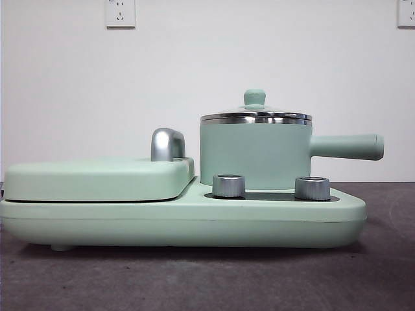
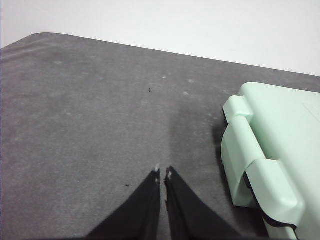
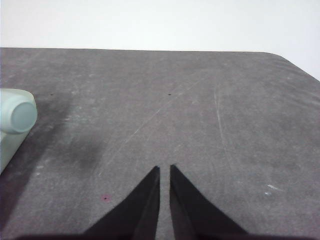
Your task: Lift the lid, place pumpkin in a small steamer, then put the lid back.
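Observation:
The small steamer (image 1: 254, 155), a mint-green pot with a long side handle (image 1: 347, 147), stands on the right half of the appliance base. The lid (image 1: 255, 116) with its mint knob (image 1: 254, 98) sits shut on the pot. The pumpkin is out of view. My left gripper (image 2: 163, 172) is shut and empty above the grey table, beside the base's end (image 2: 270, 155). My right gripper (image 3: 164, 167) is shut and empty above the table, with the tip of the pot's handle (image 3: 19, 115) off to one side. Neither gripper shows in the front view.
The wide mint-green appliance base (image 1: 181, 223) has two silver knobs (image 1: 229, 186) at its front. A flat mint cover (image 1: 97, 179) with a chrome handle (image 1: 167, 144) lies on its left half. Grey table (image 1: 194, 278), white wall behind.

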